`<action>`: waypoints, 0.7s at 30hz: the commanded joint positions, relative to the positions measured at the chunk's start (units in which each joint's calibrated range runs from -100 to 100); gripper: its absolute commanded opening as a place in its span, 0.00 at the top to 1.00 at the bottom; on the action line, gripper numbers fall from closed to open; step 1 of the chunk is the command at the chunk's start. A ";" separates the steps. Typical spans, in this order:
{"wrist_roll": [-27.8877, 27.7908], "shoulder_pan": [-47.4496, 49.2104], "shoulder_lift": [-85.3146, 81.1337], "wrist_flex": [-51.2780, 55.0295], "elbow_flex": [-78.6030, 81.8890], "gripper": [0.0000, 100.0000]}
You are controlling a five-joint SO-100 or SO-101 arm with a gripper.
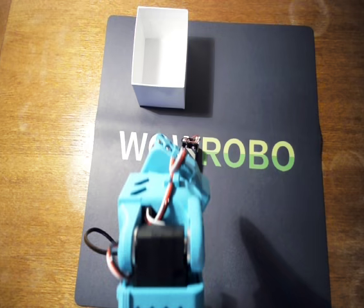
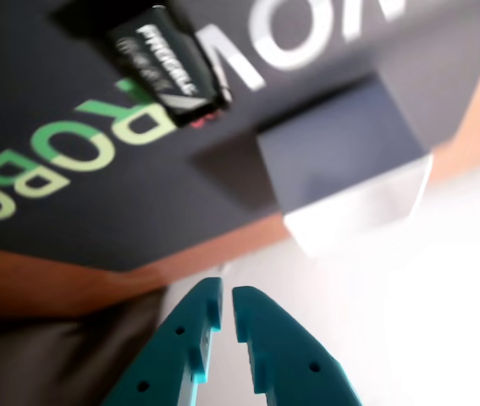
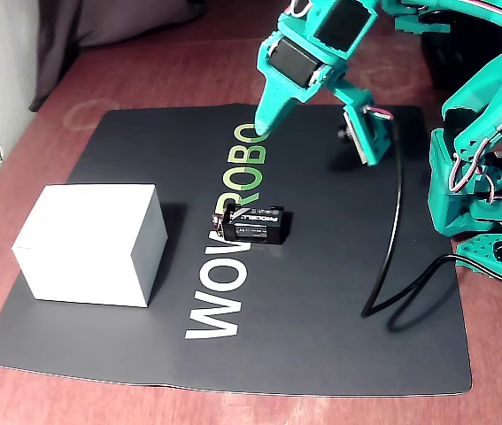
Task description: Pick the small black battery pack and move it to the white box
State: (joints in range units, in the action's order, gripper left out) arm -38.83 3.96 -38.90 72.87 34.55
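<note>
The small black battery pack (image 3: 255, 226) lies flat on the black mat (image 3: 339, 336), over the WOWROBO lettering. In the overhead view only its end (image 1: 194, 151) shows beside the arm. The white box (image 3: 87, 243) stands open-topped at the mat's edge; it also shows in the overhead view (image 1: 159, 54) and blurred in the wrist view (image 2: 350, 169). My teal gripper (image 3: 261, 130) hangs above the mat, apart from the pack, with its jaws together and nothing between them. In the wrist view (image 2: 225, 306) the pack (image 2: 168, 68) lies ahead at the upper left.
The arm's teal base and links (image 3: 481, 186) stand at the right of the fixed view. A black cable (image 3: 394, 257) loops over the mat's right part. The mat lies on a wooden table (image 1: 34, 160).
</note>
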 commanded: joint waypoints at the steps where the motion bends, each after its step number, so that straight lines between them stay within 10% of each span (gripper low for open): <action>1: -8.41 -0.85 6.24 9.77 -11.28 0.99; 21: -15.91 -5.42 22.37 13.63 -25.79 0.94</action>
State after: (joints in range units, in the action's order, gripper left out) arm -54.39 -0.87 -17.03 86.31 11.64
